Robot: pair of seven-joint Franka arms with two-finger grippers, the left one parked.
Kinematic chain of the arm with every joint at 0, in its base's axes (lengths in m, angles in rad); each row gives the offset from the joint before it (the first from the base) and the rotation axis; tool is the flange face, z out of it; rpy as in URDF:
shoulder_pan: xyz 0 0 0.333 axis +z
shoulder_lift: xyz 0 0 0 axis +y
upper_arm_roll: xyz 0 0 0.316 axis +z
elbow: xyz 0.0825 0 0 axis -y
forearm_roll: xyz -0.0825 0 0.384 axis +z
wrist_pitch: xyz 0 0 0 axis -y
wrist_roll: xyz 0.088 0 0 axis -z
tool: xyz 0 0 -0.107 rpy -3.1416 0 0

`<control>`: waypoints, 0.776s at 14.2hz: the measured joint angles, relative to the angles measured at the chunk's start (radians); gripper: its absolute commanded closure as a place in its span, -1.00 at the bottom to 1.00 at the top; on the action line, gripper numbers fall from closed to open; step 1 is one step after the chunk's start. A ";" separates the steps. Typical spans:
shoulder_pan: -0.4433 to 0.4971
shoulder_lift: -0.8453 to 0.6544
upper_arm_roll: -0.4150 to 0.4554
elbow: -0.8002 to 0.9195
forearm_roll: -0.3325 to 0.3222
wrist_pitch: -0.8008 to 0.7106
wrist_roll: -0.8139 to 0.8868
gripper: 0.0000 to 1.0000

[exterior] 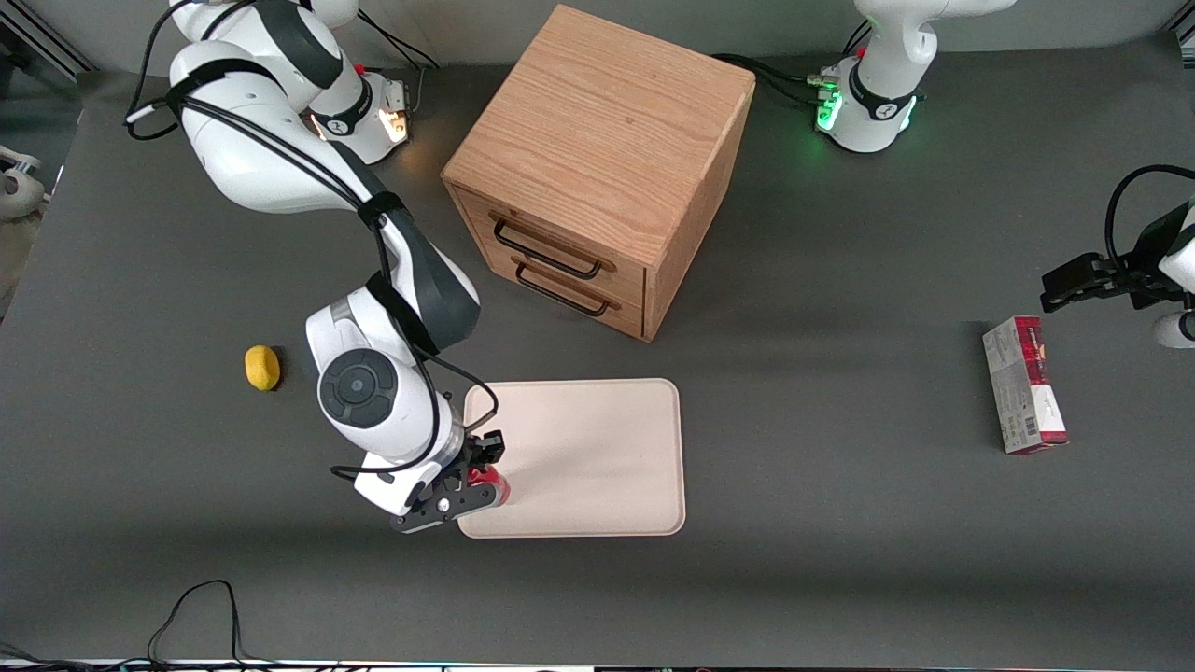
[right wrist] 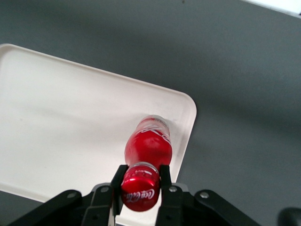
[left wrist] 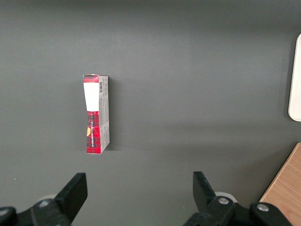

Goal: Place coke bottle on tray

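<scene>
The coke bottle (right wrist: 147, 143) is small, glossy and red with a red cap. It is held upright just above the cream-pink tray (right wrist: 70, 127), close to one corner of the tray. My right gripper (right wrist: 140, 181) is shut on the bottle's cap, one finger on each side. In the front view the gripper (exterior: 476, 471) hangs over the tray's (exterior: 597, 457) corner nearest the front camera at the working arm's end, and only a bit of the red bottle (exterior: 487, 483) shows under it.
A wooden two-drawer cabinet (exterior: 602, 168) stands farther from the front camera than the tray. A yellow lemon (exterior: 262, 368) lies beside the working arm. A red-and-grey carton (exterior: 1023, 385) lies toward the parked arm's end of the table.
</scene>
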 measured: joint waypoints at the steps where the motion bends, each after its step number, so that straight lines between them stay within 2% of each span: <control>1: -0.003 0.003 0.000 -0.006 0.000 0.000 0.000 0.39; 2: -0.004 0.004 0.000 -0.011 -0.001 0.000 0.000 0.10; 5: -0.005 0.004 0.000 -0.014 -0.003 0.010 0.000 -0.04; 6: -0.005 0.003 0.000 -0.014 -0.003 0.023 0.000 -0.58; 7: -0.005 0.003 0.000 -0.015 -0.003 0.026 0.000 -1.00; 11: -0.009 -0.002 0.000 -0.015 -0.003 0.046 0.013 -1.00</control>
